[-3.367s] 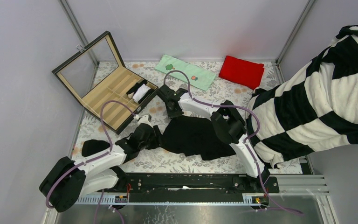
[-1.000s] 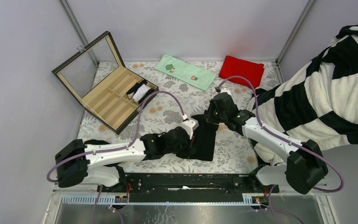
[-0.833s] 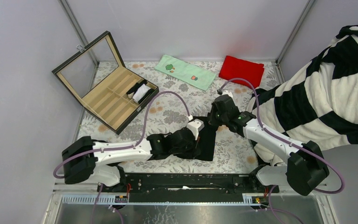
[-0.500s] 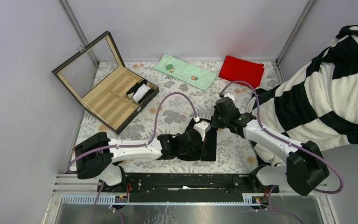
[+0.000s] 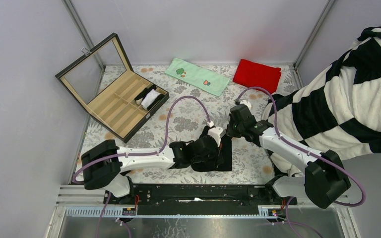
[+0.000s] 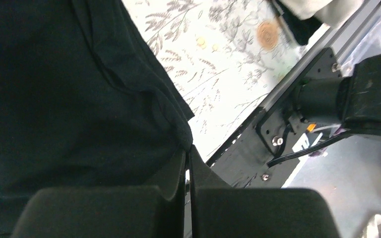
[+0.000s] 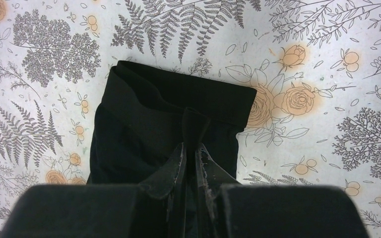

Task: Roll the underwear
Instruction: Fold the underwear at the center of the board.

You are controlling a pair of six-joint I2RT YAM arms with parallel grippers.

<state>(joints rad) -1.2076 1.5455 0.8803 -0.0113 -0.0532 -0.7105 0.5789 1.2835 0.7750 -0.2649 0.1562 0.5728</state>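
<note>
Top external view: underwear [image 5: 224, 159] folded to a squarish black piece on the floral worktop [image 5: 178, 119], right of the open box [image 5: 114, 99] and nearer the arm bases than it.

Possible trouble from here:
- Fold springing open after a slipped pinch on such thin cloth.
- Cloth stretched or dragged askew through uneven pulling from its two ends.
- Loose, lopsided roll if begun from a bunched pleat rather than a flat hem.
- Contact between two arms working close together over one small garment.

Left claw [image 6: 187, 151] closed tight, apparently nipping the corner of the cloth farthest from the box. Hard to confirm, black on black in the wrist view.

Right claw [image 7: 191, 148] all but closed, clamped on a raised pleat just short of the folded hem, at the end roughly level with the box's near corner.
</note>
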